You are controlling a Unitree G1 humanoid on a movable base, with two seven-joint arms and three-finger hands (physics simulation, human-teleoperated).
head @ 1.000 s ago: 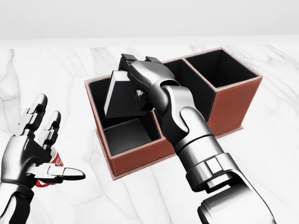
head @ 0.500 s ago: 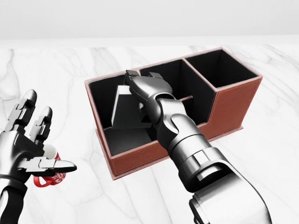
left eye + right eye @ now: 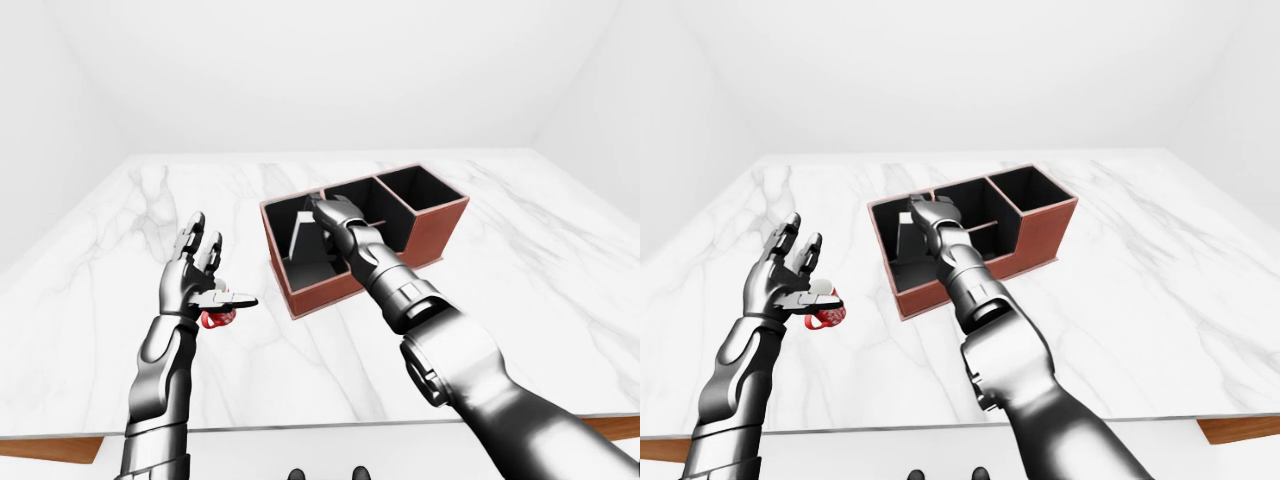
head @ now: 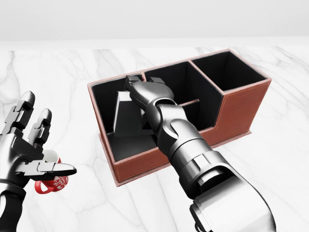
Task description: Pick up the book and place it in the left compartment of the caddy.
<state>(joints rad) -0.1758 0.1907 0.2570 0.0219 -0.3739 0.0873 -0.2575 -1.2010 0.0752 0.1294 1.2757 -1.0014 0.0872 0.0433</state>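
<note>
Marble tabletop (image 3: 560, 300) bears the caddy (image 4: 241, 108) amid white walls (image 3: 330, 70).

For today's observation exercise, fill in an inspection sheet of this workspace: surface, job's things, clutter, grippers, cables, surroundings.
Surface: white marble tabletop.
Job's things: grey book, tilted, inside left compartment of the reddish-brown leather caddy with black lining.
Clutter: small red-and-white mug under the left hand.
Grippers: right hand in the left compartment, on the book; left hand open above the table.
Cables: nothing seen.
Surroundings: plain white walls.
</note>
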